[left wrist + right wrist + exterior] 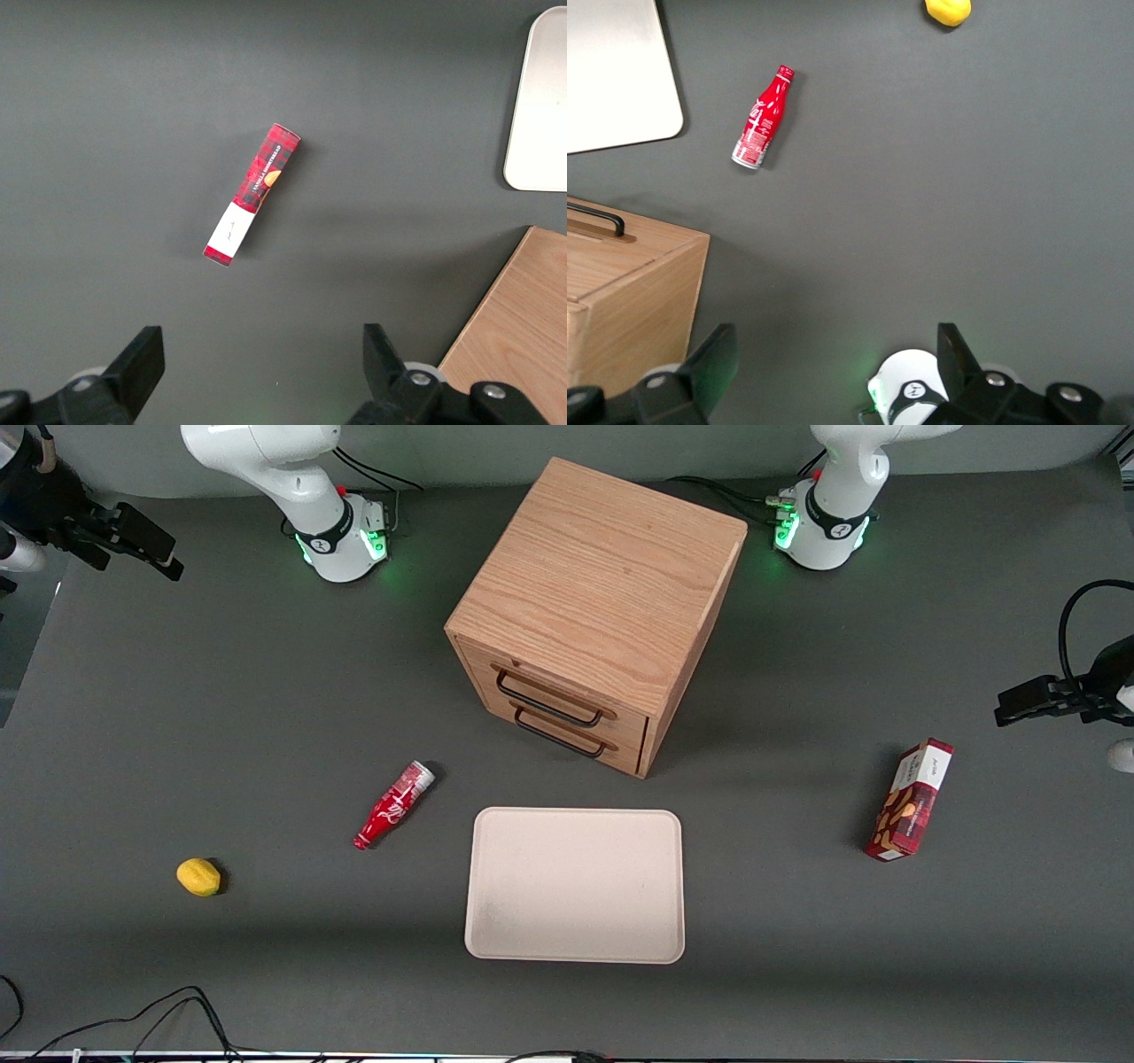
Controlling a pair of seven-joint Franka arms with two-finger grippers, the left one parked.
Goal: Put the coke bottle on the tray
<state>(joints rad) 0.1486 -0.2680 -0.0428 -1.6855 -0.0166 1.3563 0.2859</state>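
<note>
The tray (576,886) sits nearest the front camera, flat on the dark grey surface (266,691), nothing on it; its corner also shows in the right wrist view (611,80). A lemon (198,877) lies at about the same depth, well off toward the working arm's end. The coke bottle (393,805) lies on its side on the surface, just beside the tray's corner w/o touching it, cap end nearer the front camera, silvery base pointing toward the cabinet (595,611); in the right wrist view the bottle (762,118) is clear of everything. A red snack box (910,801) lies toward the parked arm's end. Farther back stands the wooden cabinet, two drawers w/ black handles facing the tray, both closed. The gripper (133,545) hangs high at the working arm's end, well apart from the bottle, jaws apart and holding nothing.
</note>
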